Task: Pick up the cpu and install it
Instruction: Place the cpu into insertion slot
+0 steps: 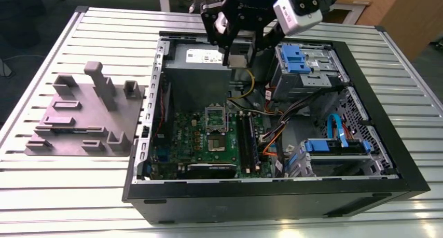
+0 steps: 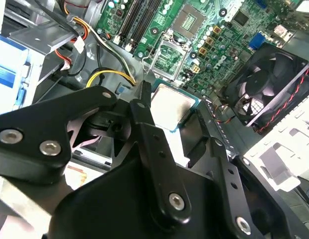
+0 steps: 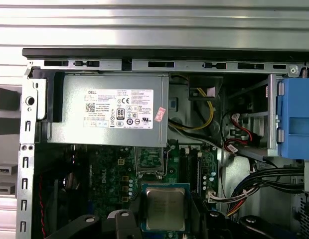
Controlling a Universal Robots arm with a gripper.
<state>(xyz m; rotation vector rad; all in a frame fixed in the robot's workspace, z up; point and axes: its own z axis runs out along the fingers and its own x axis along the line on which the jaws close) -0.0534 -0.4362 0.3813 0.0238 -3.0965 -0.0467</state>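
Cpu [image 3: 165, 208], 1: held level in the air over the open case [image 1: 277, 199], silver top up, above the motherboard [image 1: 201, 139], apart from the socket [image 1: 216, 115].
Gripper [image 1: 238, 55], 1: fingers [image 2: 144, 114] clamped on opposite edges of the cpu.
Socket, 1: just below the power supply [image 3: 114, 109].
Fan [image 2: 266, 84], 1.
Grey plate [image 1: 83, 119], 1: on the table [image 1: 69, 196], beside the case, at the exterior view's left.

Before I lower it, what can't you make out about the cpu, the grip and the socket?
1. Underside of the cpu: faces away in both wrist views; too small in the exterior view.
2. Where the gripper meets the cpu's edges: lost in shadow in the first wrist view, behind the gripper's own links in the second wrist view.
3. Pins of the socket: too small in the second wrist view and the exterior view.
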